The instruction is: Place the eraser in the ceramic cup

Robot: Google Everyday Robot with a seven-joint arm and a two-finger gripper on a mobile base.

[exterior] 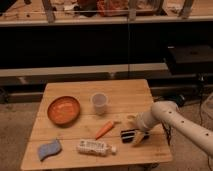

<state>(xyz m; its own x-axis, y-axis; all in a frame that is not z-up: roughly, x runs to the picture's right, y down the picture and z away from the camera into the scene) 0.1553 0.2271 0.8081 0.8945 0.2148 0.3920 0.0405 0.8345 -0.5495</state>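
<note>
Filling the middle of the view, a light wooden slatted table [125, 92] carries everything; behind it runs a dark shelving unit [90, 45], with a black box-like block [190, 57] to the right.

A thick white robot arm [172, 117] reaches in from the lower right across the table's right edge. Its gripper [135, 131] sits low at the table's front right, right at the eraser; it is open, not closed on that block.

A wide, shallow orange bowl [63, 110] sits on the left half. A white labelled plastic bottle [95, 147] lies on its side near the front edge, and a blue wavy-edged sponge [49, 149] lies at the front left corner. The small pale ceramic cup [99, 103], without handle, stands upright near the centre, just right of the bowl and well apart from the gripper. A small orange carrot [105, 129] lies slantwise between the cup and the bottle, just in front of the straight line from the gripper to the cup. The small black oblong eraser [127, 134] lies on the wood just right of the carrot, at the gripper, not in the cup.

Count: one table, one arm, one gripper, one bowl, one bottle, one sponge, one cup, one carrot, one eraser
</note>
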